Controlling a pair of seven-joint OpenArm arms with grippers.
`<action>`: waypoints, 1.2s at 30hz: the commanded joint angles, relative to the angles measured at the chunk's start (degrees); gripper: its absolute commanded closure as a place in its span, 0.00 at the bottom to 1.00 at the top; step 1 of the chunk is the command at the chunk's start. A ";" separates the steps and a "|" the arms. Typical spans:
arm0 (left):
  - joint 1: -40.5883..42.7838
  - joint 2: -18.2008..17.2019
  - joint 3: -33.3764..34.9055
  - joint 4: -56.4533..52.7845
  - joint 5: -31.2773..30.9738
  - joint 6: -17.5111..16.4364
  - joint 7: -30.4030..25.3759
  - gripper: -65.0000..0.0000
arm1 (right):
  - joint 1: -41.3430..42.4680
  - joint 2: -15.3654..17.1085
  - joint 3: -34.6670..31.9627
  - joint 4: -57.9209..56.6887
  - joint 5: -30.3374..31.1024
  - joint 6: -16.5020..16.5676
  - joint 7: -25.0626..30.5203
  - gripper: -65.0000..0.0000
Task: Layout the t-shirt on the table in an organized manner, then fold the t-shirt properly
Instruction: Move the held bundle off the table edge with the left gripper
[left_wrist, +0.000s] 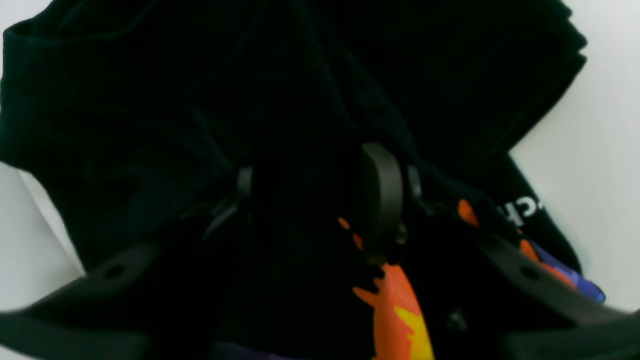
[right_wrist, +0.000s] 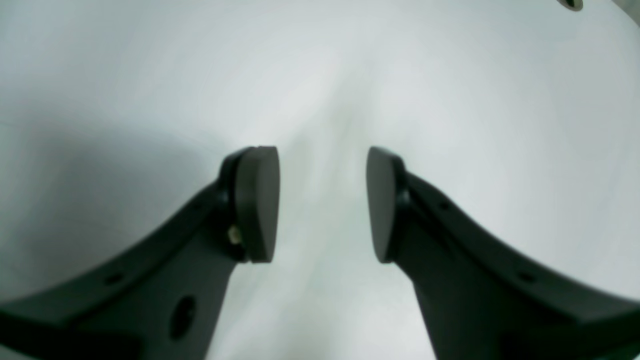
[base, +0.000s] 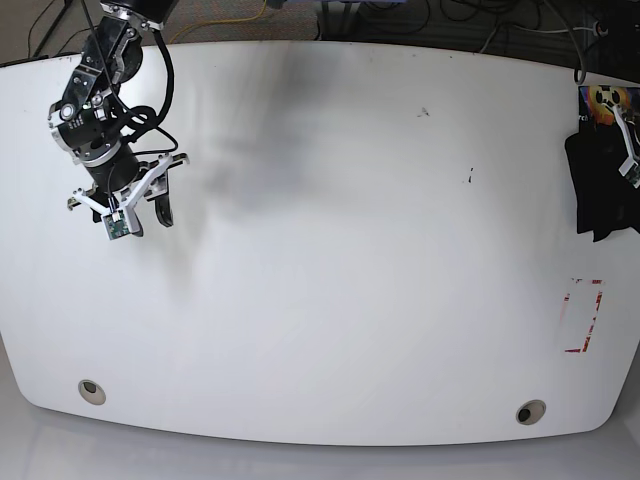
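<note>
1. Two round grey grommet holes, one (base: 91, 391) at the near left and one (base: 530, 412) at the near right, sit along the front edge of the table (base: 330, 300); neither has anything in it, and no box, tray or other container shows on the white top.
2. Just beyond the right-hand hole, a red-outlined rectangle mark (base: 583, 316) lies bare, near the right edge.
3. Further back on the right, the t-shirt (base: 603, 195) hangs bunched at the table's far right edge, black cloth with a scrap of orange-yellow print at its top; none of it lies spread on the table yet.
4. Seen from the wrist, the left gripper (left_wrist: 325, 200) is part open above the t-shirt, nothing pinched between its pads (left_wrist: 382, 190); orange and yellow print spills below them.
5. Far across at the back left, the right gripper (base: 128, 205) hovers over bare tabletop, jaws parted with clear white surface between them, holding nothing.
6. Laying out appears barely begun; to do it well, the left arm should probably carry the bundle inward toward the centre, so the right arm can catch a free hem or shoulder and the two draw it flat; a single bunched grip risks dragging the cloth in a heap.
</note>
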 joint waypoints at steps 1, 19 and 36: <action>-0.54 -1.87 -0.19 -0.09 1.63 0.62 1.94 0.61 | 0.60 0.56 0.17 1.19 0.86 -0.10 1.41 0.59; -4.32 -2.83 -0.19 9.58 1.71 0.62 2.64 0.61 | 0.60 0.56 -0.18 1.19 0.59 -0.10 1.41 0.59; -3.00 0.95 -8.37 26.37 1.45 0.62 10.99 0.61 | 0.60 0.56 -0.18 1.10 0.24 -0.10 1.59 0.59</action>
